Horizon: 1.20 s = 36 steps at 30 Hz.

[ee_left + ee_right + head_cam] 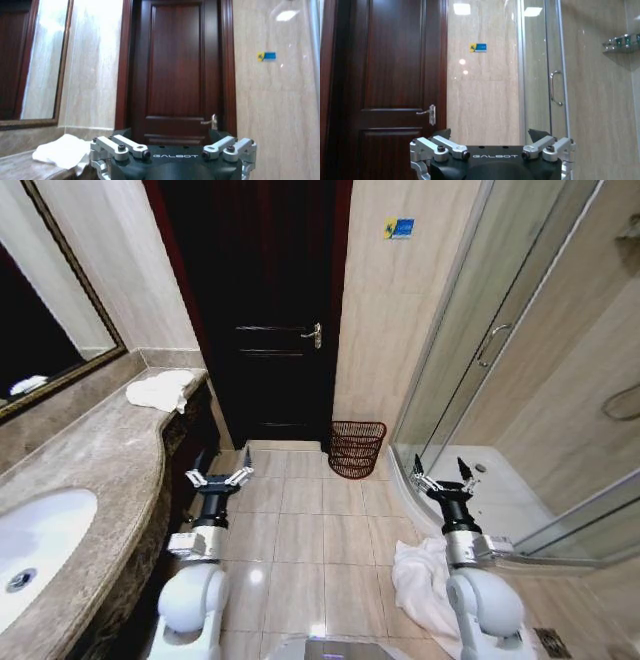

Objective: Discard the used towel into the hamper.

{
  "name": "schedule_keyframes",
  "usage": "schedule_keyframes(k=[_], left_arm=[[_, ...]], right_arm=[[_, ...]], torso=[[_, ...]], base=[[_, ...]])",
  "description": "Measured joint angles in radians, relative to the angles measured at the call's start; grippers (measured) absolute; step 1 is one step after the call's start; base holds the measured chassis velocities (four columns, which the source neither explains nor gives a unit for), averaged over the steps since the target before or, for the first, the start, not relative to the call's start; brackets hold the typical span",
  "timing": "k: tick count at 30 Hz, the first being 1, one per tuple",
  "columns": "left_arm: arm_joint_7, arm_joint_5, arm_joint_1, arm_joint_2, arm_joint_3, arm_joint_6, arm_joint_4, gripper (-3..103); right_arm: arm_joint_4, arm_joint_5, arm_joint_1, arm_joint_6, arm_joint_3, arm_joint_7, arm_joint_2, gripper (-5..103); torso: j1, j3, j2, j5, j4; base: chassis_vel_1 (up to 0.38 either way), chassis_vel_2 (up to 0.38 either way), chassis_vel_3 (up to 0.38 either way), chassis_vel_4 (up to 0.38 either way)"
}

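Facing the dark door (262,310), the robot holds both arms forward at about the same height, nothing in either pincer. The left gripper (222,477) hangs beside the edge of the marble counter (90,460) with its fingers spread wide, and the right gripper (446,478) hangs near the shower's glass door (480,350), fingers equally wide; this looks like a ready pose, hands kept clear of the counter and glass while the body lines up. The hamper (356,448) stands on the floor tiles against the wall between door and shower, well ahead of both grippers, open top unobstructed, so a drop from above should be easy. A white towel (420,580) lies crumpled on the floor just beside the right arm, likely the used one. Another white towel (160,391) sits folded on the far end of the counter, apart from the sink (40,545). Nothing is picked up yet, so the task seems barely begun
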Motion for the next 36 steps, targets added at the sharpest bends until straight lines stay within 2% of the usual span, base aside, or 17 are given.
schedule_keyframes(k=[4,11,13,14,15,16,19,22,30,36], left_arm=[[0.027,-0.003,0.042,0.016,0.005,0.037,-0.018,100],[0.016,-0.047,0.058,0.051,0.016,0.081,-0.035,100],[0.002,-0.106,0.064,0.047,0.03,0.118,-0.063,100],[-0.01,-0.167,0.069,0.044,0.042,0.151,-0.088,100],[-0.01,-0.167,0.069,0.044,0.042,0.151,-0.088,100],[-0.022,-0.23,0.072,0.042,0.051,0.191,-0.119,100],[-0.027,-0.258,0.072,0.043,0.049,0.214,-0.144,100],[-0.023,-0.24,0.075,0.048,0.042,0.212,-0.148,100],[-0.013,-0.122,0.086,0.038,0.049,0.165,-0.123,100],[0.002,-0.035,0.099,0.02,0.109,0.113,-0.071,100]], right_arm=[[-0.004,-0.02,-0.019,0.035,-0.007,0.002,0.018,100],[-0.022,-0.016,-0.026,0.117,0.012,-0.021,0.02,100],[-0.027,-0.02,-0.029,0.147,0.014,-0.027,0.024,100],[-0.027,-0.024,-0.032,0.156,0.013,-0.027,0.026,100],[-0.027,-0.024,-0.032,0.156,0.013,-0.027,0.026,100],[-0.025,-0.027,-0.034,0.16,0.012,-0.028,0.028,100],[-0.019,-0.029,-0.033,0.163,0.008,-0.028,0.028,100],[-0.013,-0.028,-0.033,0.163,0.003,-0.028,0.028,100],[0.007,-0.036,-0.037,0.147,-0.018,-0.038,0.039,100],[0.009,-0.047,-0.051,0.148,-0.031,-0.058,0.038,100]], torso=[[0.0,0.0,0.0,0.0002,0.0],[0.0,0.0,0.0,0.0001,0.0],[0.0,0.0,0.0,0.0002,0.0],[0.0,0.0,0.0,0.0001,0.0],[0.0,0.0,0.0,0.0001,0.0],[0.0,0.0,0.0,0.0003,0.0],[0.0,0.0,0.0,0.0002,-0.0001],[0.0,0.0,0.0,0.0003,0.0],[0.0,0.0,0.0,0.0001,0.0],[0.0,0.0,0.0,0.0,0.0]], base=[[0.0,0.0,0.0,0.0],[0.0,0.0,0.0,0.0],[0.0,0.0,0.0,0.0],[0.0,0.0,0.0,0.0],[0.0,0.0,0.0,0.0],[0.0,0.0,0.0,0.0],[0.0,0.0,0.0,0.0],[0.0,0.0,0.0,0.0],[0.0,0.0,0.0,0.0],[0.0,0.0,0.0,0.0]])
